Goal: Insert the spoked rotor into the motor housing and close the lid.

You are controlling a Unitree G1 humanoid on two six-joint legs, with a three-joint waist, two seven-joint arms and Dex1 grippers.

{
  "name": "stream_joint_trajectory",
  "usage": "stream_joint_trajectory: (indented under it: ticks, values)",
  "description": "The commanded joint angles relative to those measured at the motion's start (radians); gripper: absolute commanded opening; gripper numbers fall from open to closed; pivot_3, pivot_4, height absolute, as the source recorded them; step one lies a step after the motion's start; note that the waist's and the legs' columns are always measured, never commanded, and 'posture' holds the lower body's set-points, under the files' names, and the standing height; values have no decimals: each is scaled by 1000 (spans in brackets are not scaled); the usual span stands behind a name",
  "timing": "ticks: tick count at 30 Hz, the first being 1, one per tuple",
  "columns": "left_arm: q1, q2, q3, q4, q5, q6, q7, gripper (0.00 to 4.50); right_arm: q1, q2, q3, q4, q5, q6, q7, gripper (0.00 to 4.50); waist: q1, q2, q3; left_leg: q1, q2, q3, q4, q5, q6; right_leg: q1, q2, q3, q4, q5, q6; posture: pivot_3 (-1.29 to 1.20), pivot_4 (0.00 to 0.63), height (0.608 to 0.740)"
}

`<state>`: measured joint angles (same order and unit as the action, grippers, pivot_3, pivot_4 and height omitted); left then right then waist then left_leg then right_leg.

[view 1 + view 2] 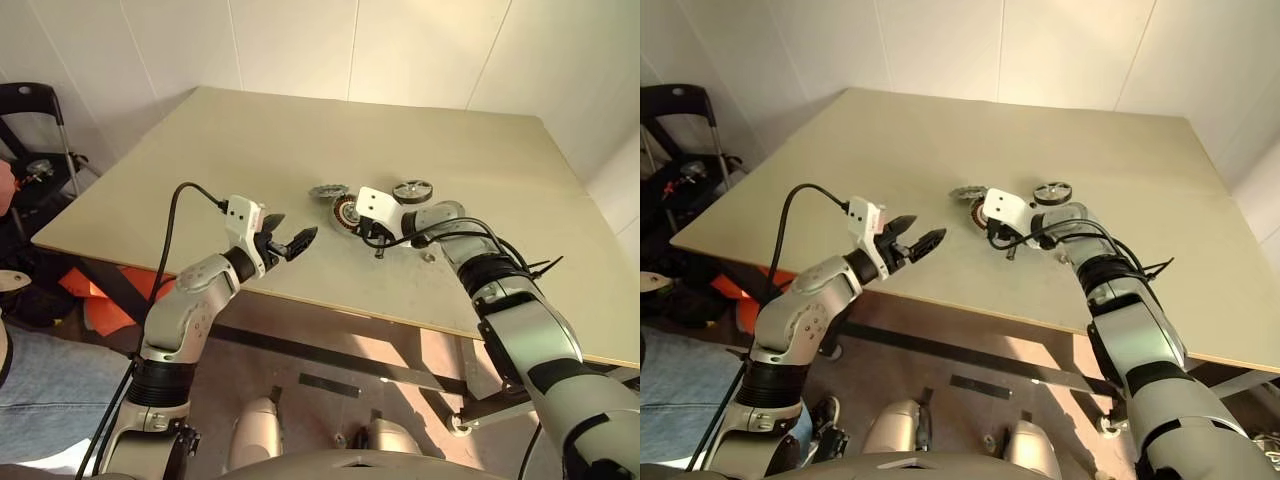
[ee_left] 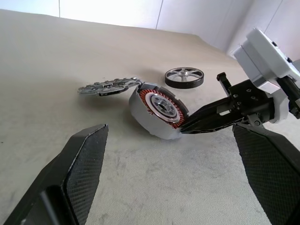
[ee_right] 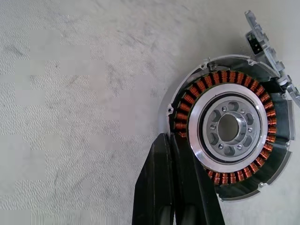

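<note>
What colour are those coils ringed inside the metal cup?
Copper-orange, ringing the motor housing's silver centre; the right wrist view shows it best.

My two head eyes look forward and down over the desk [image 1: 300, 150] from well back, sharing nearly the same scene, both my arms included. My left wrist camera looks level along my left pincer [image 2: 173, 178], and ahead of it stands the motor housing [image 2: 157, 110]. My right wrist camera looks down past my shut right pincer [image 3: 176, 187] at that same housing, very near
</note>
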<state>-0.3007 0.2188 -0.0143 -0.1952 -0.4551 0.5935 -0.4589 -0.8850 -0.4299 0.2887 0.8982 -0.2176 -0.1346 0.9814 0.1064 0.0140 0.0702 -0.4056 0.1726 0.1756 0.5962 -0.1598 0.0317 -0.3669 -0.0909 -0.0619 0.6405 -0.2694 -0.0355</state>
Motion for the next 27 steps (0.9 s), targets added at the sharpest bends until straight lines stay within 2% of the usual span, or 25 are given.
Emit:
stream_joint_trajectory:
  ticks: [1, 10, 18, 22, 25, 26, 27]
  values:
    - [-12, -2, -5, -11, 4, -23, -8, 4500, 58, -62, -23, -134, 19, 69, 35, 28, 1, 0, 0, 0, 0, 0, 0, 0, 0, 0, 0, 0, -1, 0, 0, 0, 0, 740]
    - [-8, -2, -7, -6, 5, -26, -11, 4500, 207, -144, -35, -436, 62, 226, 83, 28, 2, 0, 0, 0, 0, 0, 0, 0, 0, 0, 0, 0, -3, 0, 1, 0, 0, 740]
    - [-10, -2, -5, -4, 8, -26, -9, 4500, 216, -136, -28, -408, 84, 316, 82, 28, 2, 0, 0, 1, 0, 0, 0, 0, 0, 1, 0, 0, -2, 0, 1, 0, 0, 740]
    - [-11, 1, -2, -4, 10, -24, -8, 4500, 217, -127, -33, -402, 92, 322, 55, 1243, -2, 0, 0, 1, 0, 0, 0, 0, 0, 2, 0, 0, -2, 0, 1, 0, 0, 740]
    - [-10, 2, -2, -4, 12, -24, -7, 4500, 208, -121, -40, -400, 92, 317, 21, 2316, -7, 0, 0, 3, 0, 0, 0, 0, 0, 2, 0, 0, -1, 0, 1, 0, 0, 740]
    - [-9, 1, -3, -4, 13, -24, -7, 4500, 205, -118, -49, -403, 105, 324, 19, 2565, -7, 0, 0, 3, 0, 0, 0, 0, 0, 2, 0, 0, 0, 0, 1, 0, 0, 740]
    - [-8, 1, -5, -3, 16, -26, -7, 4500, 202, -107, -71, -408, 133, 341, 13, 2565, -6, 0, 0, 4, 0, 0, 0, 0, 0, 2, 0, 0, 0, 0, 1, 0, 0, 740]
